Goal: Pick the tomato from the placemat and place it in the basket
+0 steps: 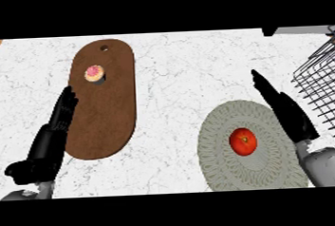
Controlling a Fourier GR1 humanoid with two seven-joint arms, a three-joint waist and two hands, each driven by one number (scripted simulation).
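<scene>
Right hand (286, 112): at the placemat's right edge, fingers straight and together, holding nothing; it lies beside the tomato, likely so it can close in from that side.
Left hand (57, 120): resting at the view's left, fingers straight, over the board's edge.
Tomato (243, 141): sits at the middle of the round grey placemat (222, 165), untouched.
Wooden board (103, 103): carries a small pink-topped pastry (93, 73), a cupcake.
Basket (323, 86): black wire, beyond the right hand, cut off by the right edge; its inside is hidden.
</scene>
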